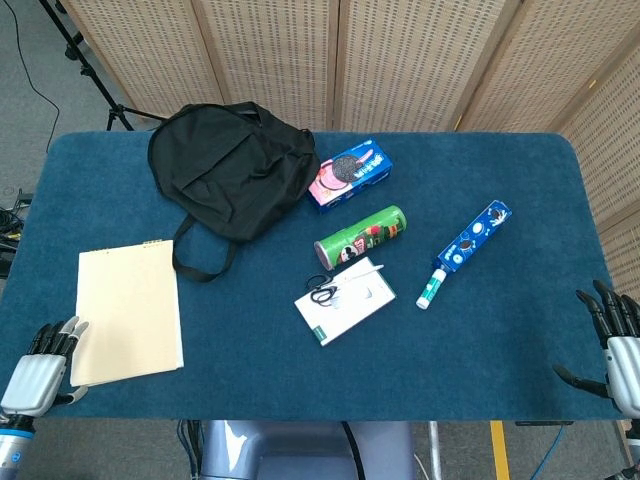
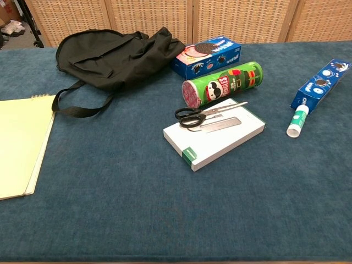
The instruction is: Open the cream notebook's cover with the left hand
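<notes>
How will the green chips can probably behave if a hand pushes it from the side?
The green chips can lies on its side on the blue table, so it would likely roll. The white box beside it might stop it that way. It looks rigid, probably light.

cream notebook, black backpack, green chip can, blue table

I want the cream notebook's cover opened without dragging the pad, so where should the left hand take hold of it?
Probably the cover's near edge, opposite the spiral binding on the cream notebook. It lies flat, binding on the far edge, so the left hand at its near-left corner could lift from the near side.
</notes>
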Motion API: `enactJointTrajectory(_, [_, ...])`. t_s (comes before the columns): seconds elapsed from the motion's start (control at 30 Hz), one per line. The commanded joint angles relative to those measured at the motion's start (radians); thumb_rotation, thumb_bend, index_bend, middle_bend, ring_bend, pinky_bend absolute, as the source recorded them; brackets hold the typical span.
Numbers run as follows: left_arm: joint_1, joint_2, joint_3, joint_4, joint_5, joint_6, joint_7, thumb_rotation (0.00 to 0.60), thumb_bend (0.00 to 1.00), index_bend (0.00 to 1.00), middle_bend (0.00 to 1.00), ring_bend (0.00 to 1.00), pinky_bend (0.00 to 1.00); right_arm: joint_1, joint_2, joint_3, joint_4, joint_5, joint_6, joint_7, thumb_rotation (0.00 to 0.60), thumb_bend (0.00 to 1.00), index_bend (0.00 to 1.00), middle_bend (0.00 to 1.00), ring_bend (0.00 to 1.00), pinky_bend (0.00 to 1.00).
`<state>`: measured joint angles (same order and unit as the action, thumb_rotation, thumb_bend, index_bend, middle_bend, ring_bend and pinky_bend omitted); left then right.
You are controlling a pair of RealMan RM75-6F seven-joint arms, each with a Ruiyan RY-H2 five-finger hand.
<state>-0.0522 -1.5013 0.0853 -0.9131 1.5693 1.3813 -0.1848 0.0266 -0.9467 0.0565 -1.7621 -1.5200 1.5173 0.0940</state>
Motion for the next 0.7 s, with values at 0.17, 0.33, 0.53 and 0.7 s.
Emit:
enactJointTrajectory(0.17, [0.002,0.012,-0.007,-0.011,-0.011,-0.001,-0.005,0.600,0.10,0.00,0.00,0.00,0.00,0.000,0.000,-0.001,0.000,-0.001,-0.001,0.001,0.600,0.00,0.08,0.00,0.00,0.00])
enactJointTrajectory(0.33, [0.001,0.027,-0.012,-0.028,-0.024,-0.011,-0.001,0.600,0.10,0.00,0.00,0.00,0.00,0.000,0.001,-0.001,-0.001,-0.001,-0.001,-0.001,0.600,0.00,0.08,0.00,0.00,0.00])
enactJointTrajectory(0.53, [-0.007,0.025,-0.013,-0.025,-0.028,-0.031,-0.006,0.600,0.10,0.02,0.00,0.00,0.00,0.000,0.000,-0.001,-0.001,-0.001,-0.001,-0.003,0.600,0.00,0.08,0.00,0.00,0.00])
enactJointTrajectory(0.7, [-0.007,0.018,-0.016,-0.013,-0.032,-0.034,-0.008,0.600,0.11,0.09,0.00,0.00,0.00,0.001,0.000,-0.001,-0.001,-0.001,-0.002,-0.003,0.600,0.00,0.08,0.00,0.00,0.00])
